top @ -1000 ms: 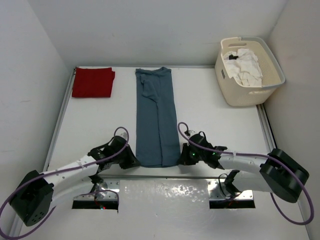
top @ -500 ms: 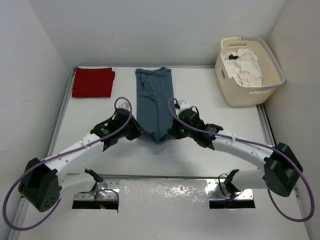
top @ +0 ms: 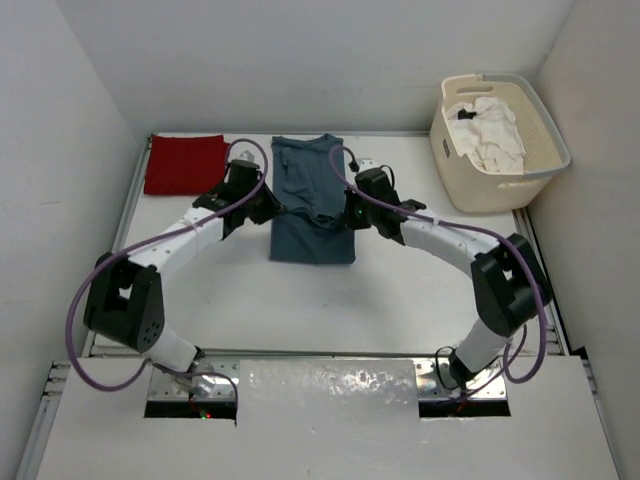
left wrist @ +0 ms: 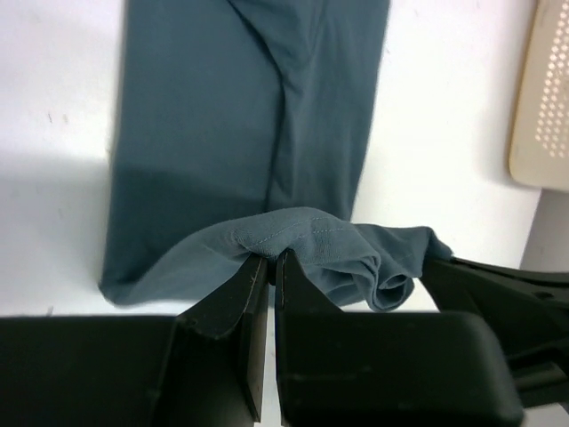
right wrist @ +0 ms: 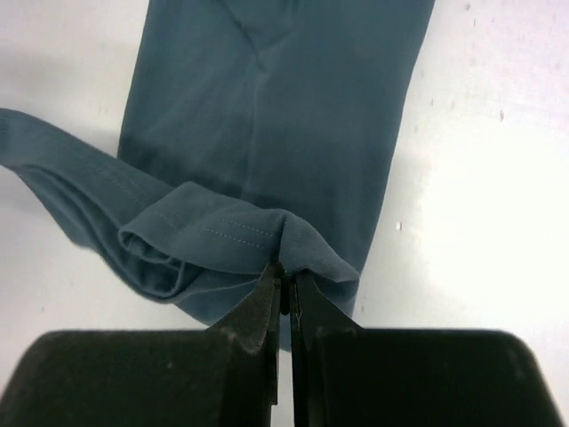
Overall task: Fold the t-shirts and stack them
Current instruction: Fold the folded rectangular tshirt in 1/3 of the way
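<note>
- Slate blue-grey soft cloth t-shirt (top: 312,240) lies lengthwise on the white table (top: 420,290), running from the centre toward 12 o'clock. Its 6 o'clock hem is lifted off the surface and held over the lower layer, roughly midway along the strip.
- Left gripper (left wrist: 271,258) has its jaws pressed nearly together on the 9 o'clock end of that hem, with only a thin fold of cloth between them.
- Right gripper (right wrist: 286,274) pinches the 3 o'clock end the same way, jaws all but touching.
- Between the two pinches the hem sags in a loose, rolled bunch rather than a taut line.
- Plain red folded t-shirt (top: 185,164) rests at 10 o'clock. The crumpled white t-shirt (top: 490,130) sits inside the cream perforated plastic laundry basket (top: 545,150) at 2 o'clock.
- Judged step: the end-over-end fold of the blue-grey shirt, with stacking and the white shirt not yet done.
- Risk: the slack middle could land as a ridge, because the grippers stand closer together than the hem is wide.
- Risk: a thin pinch on soft cloth may slip, dropping one corner and skewing the fold.
- Risk: uneven travel toward 12 o'clock would leave the hem crooked against the collar edge.
- Risk: dragging low could pull the lower layer along and rumple it.
</note>
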Robot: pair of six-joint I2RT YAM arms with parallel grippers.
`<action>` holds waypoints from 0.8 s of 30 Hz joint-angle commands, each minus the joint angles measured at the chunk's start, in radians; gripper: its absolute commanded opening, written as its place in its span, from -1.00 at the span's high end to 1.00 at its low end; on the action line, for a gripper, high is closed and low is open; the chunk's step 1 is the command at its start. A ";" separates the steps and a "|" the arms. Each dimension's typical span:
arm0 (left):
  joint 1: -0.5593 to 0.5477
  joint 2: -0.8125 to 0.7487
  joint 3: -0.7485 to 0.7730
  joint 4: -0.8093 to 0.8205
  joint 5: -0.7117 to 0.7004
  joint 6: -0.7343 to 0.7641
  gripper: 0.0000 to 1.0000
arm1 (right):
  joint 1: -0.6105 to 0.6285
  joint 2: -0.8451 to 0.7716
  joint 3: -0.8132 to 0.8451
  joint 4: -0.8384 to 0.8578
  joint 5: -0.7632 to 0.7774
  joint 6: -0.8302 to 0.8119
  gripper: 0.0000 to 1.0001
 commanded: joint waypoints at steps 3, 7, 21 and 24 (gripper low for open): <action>0.055 0.123 0.097 0.063 0.062 0.057 1.00 | -0.044 0.095 0.115 0.080 -0.056 -0.035 1.00; 0.068 0.224 0.181 0.070 0.070 0.087 1.00 | -0.068 0.168 0.170 0.088 -0.057 -0.046 1.00; 0.096 0.380 0.283 0.049 0.059 0.103 1.00 | -0.123 0.359 0.322 0.126 -0.123 -0.050 1.00; 0.116 0.401 0.295 0.054 0.053 0.098 1.00 | -0.134 0.388 0.331 0.149 -0.151 -0.041 0.99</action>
